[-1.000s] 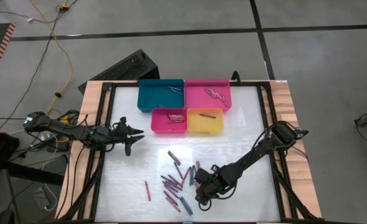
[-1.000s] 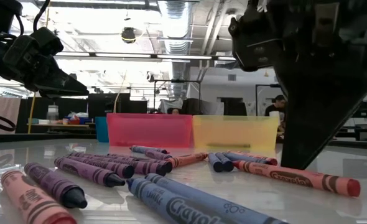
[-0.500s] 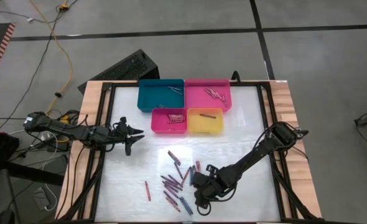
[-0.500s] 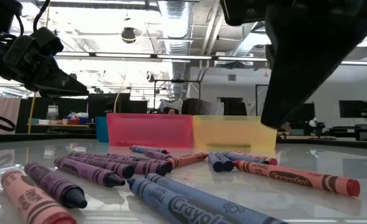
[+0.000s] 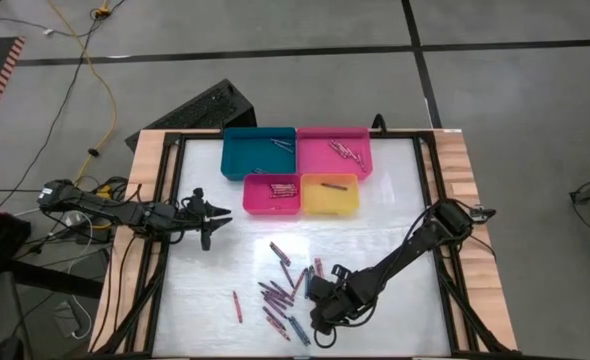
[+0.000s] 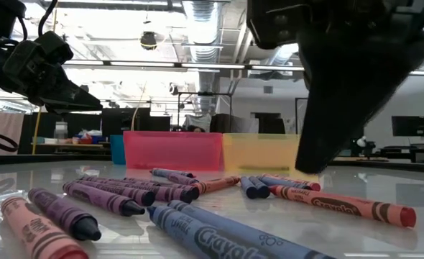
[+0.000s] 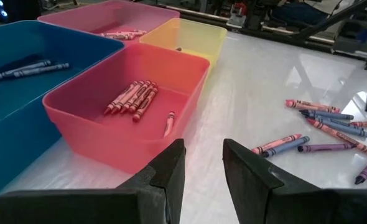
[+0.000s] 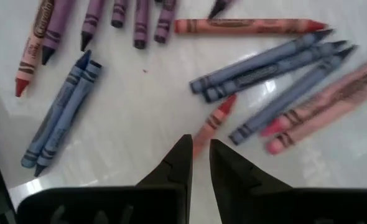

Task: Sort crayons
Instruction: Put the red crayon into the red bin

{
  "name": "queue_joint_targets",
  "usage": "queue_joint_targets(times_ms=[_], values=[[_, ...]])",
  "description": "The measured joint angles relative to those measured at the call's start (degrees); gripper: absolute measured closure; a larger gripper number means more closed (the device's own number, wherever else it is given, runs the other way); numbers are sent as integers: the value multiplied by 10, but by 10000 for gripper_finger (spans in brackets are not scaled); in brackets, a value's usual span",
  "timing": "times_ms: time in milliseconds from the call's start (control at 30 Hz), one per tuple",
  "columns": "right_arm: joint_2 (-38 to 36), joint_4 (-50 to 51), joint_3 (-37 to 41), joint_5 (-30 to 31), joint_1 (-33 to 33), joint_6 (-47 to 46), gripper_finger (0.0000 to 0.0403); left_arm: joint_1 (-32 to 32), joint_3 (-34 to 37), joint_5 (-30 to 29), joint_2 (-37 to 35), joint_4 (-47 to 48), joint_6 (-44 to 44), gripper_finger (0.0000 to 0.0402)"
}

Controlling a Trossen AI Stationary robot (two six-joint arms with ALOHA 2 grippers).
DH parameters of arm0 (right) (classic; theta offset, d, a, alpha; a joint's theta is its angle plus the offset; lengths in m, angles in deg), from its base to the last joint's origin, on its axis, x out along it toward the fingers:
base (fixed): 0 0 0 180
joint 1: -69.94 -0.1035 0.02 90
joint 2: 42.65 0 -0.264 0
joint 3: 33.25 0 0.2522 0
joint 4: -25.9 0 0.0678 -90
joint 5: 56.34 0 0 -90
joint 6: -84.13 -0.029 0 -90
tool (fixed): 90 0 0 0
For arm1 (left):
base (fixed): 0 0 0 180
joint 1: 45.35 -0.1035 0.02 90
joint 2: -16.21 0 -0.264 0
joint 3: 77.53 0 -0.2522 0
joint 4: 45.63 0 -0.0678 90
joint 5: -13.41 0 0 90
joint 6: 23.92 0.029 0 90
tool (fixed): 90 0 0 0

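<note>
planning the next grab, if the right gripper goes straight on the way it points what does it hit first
Probably the short red crayon just past the right gripper; the blue crayons lie beyond it, though depth is unclear.

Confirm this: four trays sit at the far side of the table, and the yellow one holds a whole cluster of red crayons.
Not quite. The high view shows the yellow tray holding a single crayon; the cluster of red crayons lies in the small pink-red tray beside it. Four trays at the far side is correct.

A robotics lab or workshop: exposed ceiling ducts (image 6: 197, 14) and strip lights overhead, monitors (image 6: 406, 126) on benches behind, cables (image 5: 85, 60) across a taped concrete floor (image 5: 495, 100).
</note>
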Motion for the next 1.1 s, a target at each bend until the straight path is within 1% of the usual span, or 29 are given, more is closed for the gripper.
queue_joint_targets(times_ms=[267, 500, 733, 967, 1100], values=[[17, -24, -2, -10, -1, -2, 331, 0, 0, 1, 0, 0, -3, 303], [27, -19, -1, -12, -5, -11, 331, 0, 0, 1, 0, 0, -5, 303], [28, 8, 0, -13, -5, -13, 331, 0, 0, 0, 0, 0, -9, 303], [28, 37, 0, -26, -4, 2, 332, 0, 0, 0, 0, 0, -9, 303], [27, 52, -1, -34, -4, 3, 350, 0, 0, 0, 0, 0, -9, 303]])
